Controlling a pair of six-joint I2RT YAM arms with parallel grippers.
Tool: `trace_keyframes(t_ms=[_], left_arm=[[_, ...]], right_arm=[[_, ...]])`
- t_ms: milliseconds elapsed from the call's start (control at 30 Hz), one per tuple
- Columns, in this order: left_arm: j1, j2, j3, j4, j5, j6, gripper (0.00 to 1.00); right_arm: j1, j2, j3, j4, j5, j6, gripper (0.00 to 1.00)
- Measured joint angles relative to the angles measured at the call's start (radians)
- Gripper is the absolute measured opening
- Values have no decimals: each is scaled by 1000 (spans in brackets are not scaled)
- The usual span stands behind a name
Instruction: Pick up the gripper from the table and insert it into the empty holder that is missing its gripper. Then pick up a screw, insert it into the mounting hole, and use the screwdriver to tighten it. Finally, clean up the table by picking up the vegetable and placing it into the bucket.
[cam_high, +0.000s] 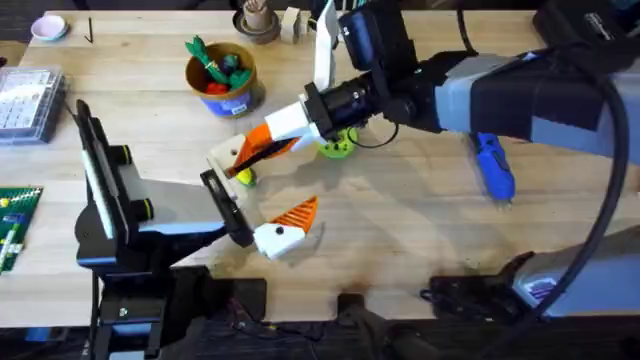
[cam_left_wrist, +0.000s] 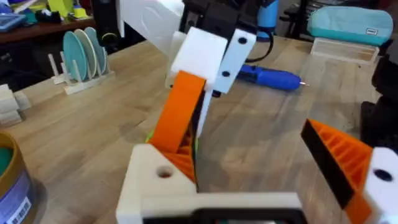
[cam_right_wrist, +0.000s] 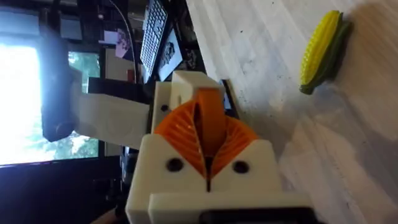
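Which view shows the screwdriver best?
The overhead view: part of the screwdriver lies in sight on the table, right of centre. The left wrist view shows part of it behind the right tool.

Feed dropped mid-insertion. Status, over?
Right gripper shut on the gripper, its end at the holder; seating unclear. Left gripper open. The vegetable on the table beside the holder. The screwdriver lies apart.
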Motion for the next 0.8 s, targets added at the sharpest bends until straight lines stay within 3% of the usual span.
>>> trace_keyframes(t_ms=[800], left_arm=[[2,-1,0,-1,41,29,993]], right_arm=[[-8,0,-2,-11,-60,-35,6]])
